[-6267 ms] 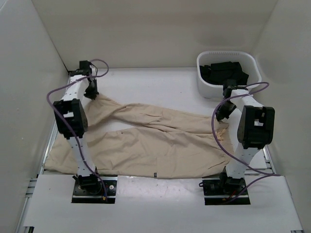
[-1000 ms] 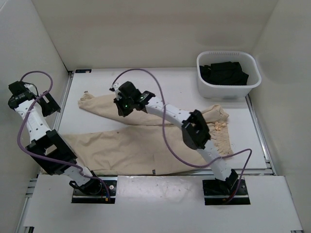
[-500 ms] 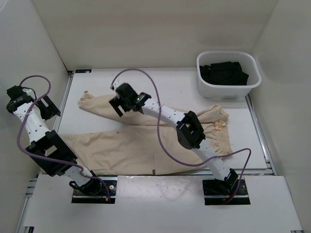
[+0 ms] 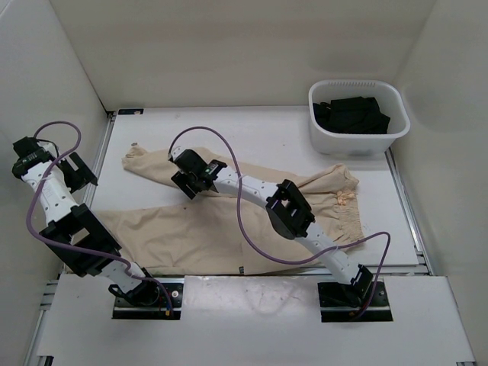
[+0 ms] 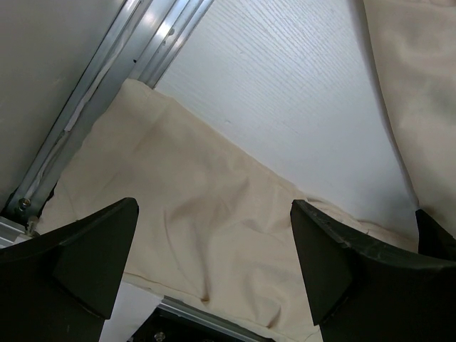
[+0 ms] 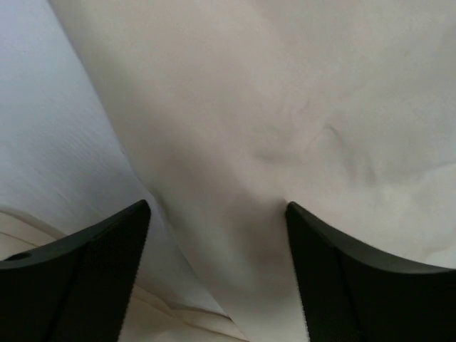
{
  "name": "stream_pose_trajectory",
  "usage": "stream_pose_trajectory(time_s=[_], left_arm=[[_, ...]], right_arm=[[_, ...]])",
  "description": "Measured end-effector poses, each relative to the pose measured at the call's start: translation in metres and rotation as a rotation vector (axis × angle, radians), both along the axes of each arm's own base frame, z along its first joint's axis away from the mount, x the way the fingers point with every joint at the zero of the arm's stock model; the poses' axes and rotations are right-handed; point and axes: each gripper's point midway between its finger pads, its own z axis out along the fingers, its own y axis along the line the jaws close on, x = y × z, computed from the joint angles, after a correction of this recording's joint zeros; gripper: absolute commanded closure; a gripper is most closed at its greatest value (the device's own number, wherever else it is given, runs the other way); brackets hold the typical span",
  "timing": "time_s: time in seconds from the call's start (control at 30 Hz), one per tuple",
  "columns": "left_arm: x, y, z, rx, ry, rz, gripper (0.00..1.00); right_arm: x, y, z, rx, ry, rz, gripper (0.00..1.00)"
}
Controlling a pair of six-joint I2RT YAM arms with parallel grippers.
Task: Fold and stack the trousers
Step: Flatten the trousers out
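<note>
Fig.: R gripper (image 6: 216,212) wide open, empty, over far leg of trousers (image 4: 213,229); L gripper (image 5: 214,208) likewise open, empty, but at left table edge. Best: pinch leg edge squarely, fold w/o dragging.

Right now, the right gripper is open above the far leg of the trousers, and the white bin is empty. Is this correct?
No. The white bin is not empty: the top external view shows black garments in it. The right gripper is indeed open above the far leg of the trousers.

blurred: trousers (image 6: 271,107) cloth just under right gripper (image 6: 217,206) | hidden: trouser stretch behind claw, beneath right arm (image 4: 293,213) | too small to read: dark hem tag (image 4: 242,269)
</note>
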Motion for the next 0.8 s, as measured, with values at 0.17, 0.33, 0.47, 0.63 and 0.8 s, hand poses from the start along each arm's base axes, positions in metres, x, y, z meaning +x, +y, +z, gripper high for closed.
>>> stream_pose_trajectory(time_s=[0.17, 0.33, 0.47, 0.63, 0.8], left_arm=[[-0.001, 0.0, -0.001, -0.001, 0.003, 0.001, 0.0], [-0.001, 0.0, -0.001, -0.002, 0.004, 0.001, 0.0], [-0.001, -0.001, -0.001, -0.003, 0.005, 0.001, 0.0], [-0.002, 0.0, -0.002, -0.004, 0.006, 0.002, 0.0], [-0.003, -0.001, -0.003, -0.007, 0.009, 0.003, 0.0]], right_arm=[[0.0, 0.002, -0.007, 0.036, 0.05, -0.002, 0.65], [0.003, 0.011, -0.011, 0.096, 0.092, -0.012, 1.0], [-0.001, 0.015, -0.003, 0.134, 0.136, 0.021, 1.0], [-0.042, 0.016, 0.066, 0.27, 0.242, 0.144, 1.0], [-0.101, -0.02, 0.221, 0.548, 0.243, 0.289, 1.0]])
